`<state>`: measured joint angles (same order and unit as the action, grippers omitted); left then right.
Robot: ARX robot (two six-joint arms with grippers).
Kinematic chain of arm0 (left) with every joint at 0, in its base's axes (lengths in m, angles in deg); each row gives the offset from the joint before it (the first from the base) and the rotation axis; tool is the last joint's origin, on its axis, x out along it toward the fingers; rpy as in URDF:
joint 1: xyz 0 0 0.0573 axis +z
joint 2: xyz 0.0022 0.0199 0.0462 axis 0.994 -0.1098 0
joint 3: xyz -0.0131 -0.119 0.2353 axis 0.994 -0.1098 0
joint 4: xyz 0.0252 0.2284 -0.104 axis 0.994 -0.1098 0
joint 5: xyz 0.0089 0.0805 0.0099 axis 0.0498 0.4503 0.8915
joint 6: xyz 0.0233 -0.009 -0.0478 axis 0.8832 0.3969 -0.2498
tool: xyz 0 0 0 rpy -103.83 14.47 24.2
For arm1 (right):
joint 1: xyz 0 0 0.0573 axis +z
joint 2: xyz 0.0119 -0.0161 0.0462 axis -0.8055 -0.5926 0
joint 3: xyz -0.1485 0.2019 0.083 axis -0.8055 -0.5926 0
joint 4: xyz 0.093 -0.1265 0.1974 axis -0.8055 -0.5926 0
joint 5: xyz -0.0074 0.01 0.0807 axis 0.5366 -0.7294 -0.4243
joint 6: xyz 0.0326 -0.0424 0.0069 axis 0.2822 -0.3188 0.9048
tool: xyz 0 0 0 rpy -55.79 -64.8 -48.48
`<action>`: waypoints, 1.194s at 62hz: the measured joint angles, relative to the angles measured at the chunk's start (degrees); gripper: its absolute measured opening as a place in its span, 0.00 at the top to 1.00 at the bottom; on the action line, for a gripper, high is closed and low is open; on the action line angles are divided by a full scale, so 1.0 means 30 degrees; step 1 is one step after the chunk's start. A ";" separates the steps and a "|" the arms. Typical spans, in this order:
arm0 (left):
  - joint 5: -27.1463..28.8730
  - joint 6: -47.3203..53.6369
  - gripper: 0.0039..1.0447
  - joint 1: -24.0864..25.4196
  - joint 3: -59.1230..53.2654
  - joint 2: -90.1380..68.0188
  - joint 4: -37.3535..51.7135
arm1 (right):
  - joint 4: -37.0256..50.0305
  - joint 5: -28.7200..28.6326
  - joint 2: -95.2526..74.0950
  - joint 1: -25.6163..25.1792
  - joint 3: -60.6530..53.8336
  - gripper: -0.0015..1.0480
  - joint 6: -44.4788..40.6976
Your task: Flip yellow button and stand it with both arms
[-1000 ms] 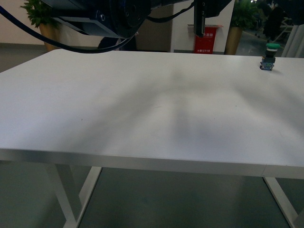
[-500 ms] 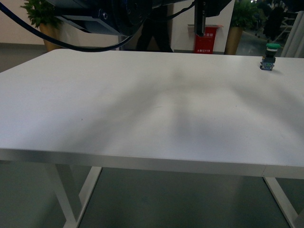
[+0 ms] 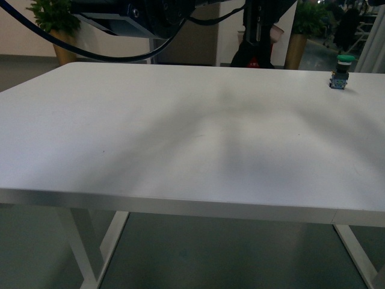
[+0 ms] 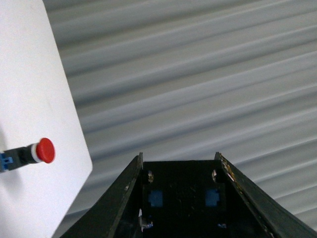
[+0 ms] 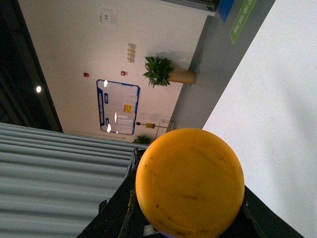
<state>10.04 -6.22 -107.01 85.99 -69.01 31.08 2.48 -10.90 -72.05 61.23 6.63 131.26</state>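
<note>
Where the right wrist camera looks along its own fingers, the yellow button (image 5: pixel 190 182) fills the foreground. The right gripper (image 5: pixel 188 203) is clamped on it, with the round cap facing the lens and the switch body hidden behind the cap, well apart from the white table (image 5: pixel 277 99). The left gripper (image 4: pixel 179 158) hangs with its jaws apart and nothing between them, seen against a ribbed grey shutter (image 4: pixel 198 74). Off to one side of it, near a corner of the tabletop, a red-capped button (image 4: pixel 30 152) stands upright. In the front view soft shadows cross the broad tabletop, and a green-capped button (image 3: pixel 340 71) stands upright near the far right edge. Dark arm parts (image 3: pixel 162 12) cross the top of that view. Farther back, a potted plant (image 3: pixel 51 18) stands by the wall.
</note>
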 joint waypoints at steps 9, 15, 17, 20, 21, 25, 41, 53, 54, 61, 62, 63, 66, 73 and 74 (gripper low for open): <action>-0.0109 0.1778 0.23 0.0568 -0.1304 0.0882 -0.1275 | 0.0029 0.0219 0.0015 -0.0124 -0.0189 0.70 -0.0291; 0.0313 0.5275 0.05 0.1326 -0.3402 0.3016 -0.4881 | -0.0015 0.0350 0.0146 -0.0277 -0.0386 0.70 -0.0678; 0.0685 0.6776 0.04 0.1523 -0.4051 0.3810 -0.6178 | -0.0022 0.0357 0.0211 -0.0299 -0.0423 0.70 -0.0801; 0.1763 0.9857 0.06 0.1821 -0.5610 0.5559 -0.8211 | -0.0087 0.0350 0.0342 -0.0299 -0.0488 0.70 -0.1042; 0.2273 1.1111 0.06 0.1974 -0.6324 0.6324 -0.9020 | -0.0117 0.0350 0.0379 -0.0299 -0.0503 0.70 -0.1100; 0.4036 1.4732 0.06 0.2412 -0.8444 0.8692 -1.1132 | -0.0124 0.0342 0.0568 -0.0262 -0.0619 0.71 -0.1428; 1.1038 3.2042 0.06 0.5741 -1.7857 1.7121 -1.3580 | -0.0168 0.0248 0.1304 0.0058 -0.0714 0.71 -0.2455; 1.1795 3.8614 0.06 0.8641 -2.1974 2.0903 -1.4069 | -0.0168 0.0182 0.1341 0.0102 -0.0714 0.71 -0.2623; 1.1810 3.8854 0.06 0.8896 -2.2178 2.1238 -1.4112 | -0.0168 0.0182 0.1341 0.0102 -0.0714 0.71 -0.2630; 1.1322 3.9437 0.06 1.0091 -2.2848 2.2367 -1.4506 | -0.0160 0.0175 0.1377 0.0095 -0.0721 0.71 -0.2637; 1.1358 3.9350 0.06 1.0178 -2.2928 2.2396 -1.4404 | -0.0160 0.0182 0.1377 0.0095 -0.0729 0.71 -0.2637; 1.1672 3.8964 0.08 1.0222 -2.3307 2.2476 -1.3529 | -0.0168 0.0182 0.1384 0.0095 -0.0729 0.71 -0.2645; 1.2764 3.6450 0.18 1.0316 -2.5376 2.2739 -0.8699 | -0.0168 0.0168 0.1428 0.0095 -0.0743 0.71 -0.2645; 1.3464 3.1510 0.38 1.0018 -2.9135 2.3183 -0.1945 | -0.0255 0.0036 0.1457 0.0080 -0.0743 0.71 -0.2732; 1.3522 3.1088 0.42 0.9908 -2.9558 2.3249 -0.1304 | -0.0270 0.0036 0.1464 0.0073 -0.0743 0.71 -0.2739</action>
<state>50.61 87.05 -77.28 -2.68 0.74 27.17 1.67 -10.79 -67.66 61.45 4.40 123.04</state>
